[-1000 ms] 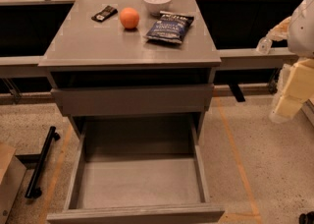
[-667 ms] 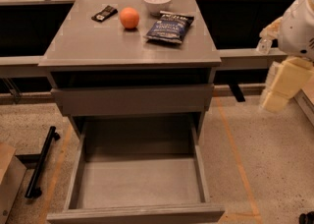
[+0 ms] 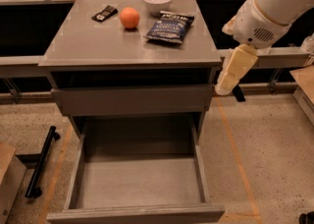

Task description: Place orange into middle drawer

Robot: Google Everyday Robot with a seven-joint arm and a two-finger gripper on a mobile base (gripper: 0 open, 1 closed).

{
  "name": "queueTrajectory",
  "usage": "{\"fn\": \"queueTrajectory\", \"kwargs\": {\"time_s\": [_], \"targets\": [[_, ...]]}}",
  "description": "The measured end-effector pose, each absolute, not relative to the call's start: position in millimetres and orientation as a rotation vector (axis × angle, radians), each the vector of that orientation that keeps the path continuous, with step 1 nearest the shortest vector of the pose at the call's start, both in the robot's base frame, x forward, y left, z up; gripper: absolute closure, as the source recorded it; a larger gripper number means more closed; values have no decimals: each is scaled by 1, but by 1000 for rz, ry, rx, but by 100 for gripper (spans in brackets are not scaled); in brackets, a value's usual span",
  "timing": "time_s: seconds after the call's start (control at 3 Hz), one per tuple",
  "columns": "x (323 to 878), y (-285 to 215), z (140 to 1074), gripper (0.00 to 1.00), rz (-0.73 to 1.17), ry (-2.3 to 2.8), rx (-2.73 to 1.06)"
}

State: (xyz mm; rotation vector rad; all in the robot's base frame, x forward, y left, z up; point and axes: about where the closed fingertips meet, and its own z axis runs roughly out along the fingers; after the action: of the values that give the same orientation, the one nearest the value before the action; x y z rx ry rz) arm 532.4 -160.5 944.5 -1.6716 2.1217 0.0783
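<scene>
The orange (image 3: 129,17) sits on the grey cabinet's top (image 3: 98,41), toward the back, between a small black packet (image 3: 104,13) and a blue chip bag (image 3: 169,26). The middle drawer (image 3: 140,186) is pulled out toward me at the bottom, and its grey floor is bare. My gripper (image 3: 231,75) hangs cream-coloured from the white arm (image 3: 267,12), beside the cabinet's right edge and above the level of its top. It is well to the right of the orange and holds nothing that I can see.
A white bowl (image 3: 157,0) stands at the back of the top, right of the orange. The upper drawer panel (image 3: 132,100) is closed. A black bar on wheels (image 3: 41,161) lies on the floor at the left, next to a cardboard box (image 3: 7,181).
The arm and gripper have moved left, from the right edge of view to the cabinet's right side. The orange and the drawer have not moved.
</scene>
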Motion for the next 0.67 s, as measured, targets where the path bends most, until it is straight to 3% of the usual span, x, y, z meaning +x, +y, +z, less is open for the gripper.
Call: {"fn": "queueTrajectory", "kwargs": {"time_s": [0.67], "targets": [[535,-161,938,0,105,2135,-1656]]}}
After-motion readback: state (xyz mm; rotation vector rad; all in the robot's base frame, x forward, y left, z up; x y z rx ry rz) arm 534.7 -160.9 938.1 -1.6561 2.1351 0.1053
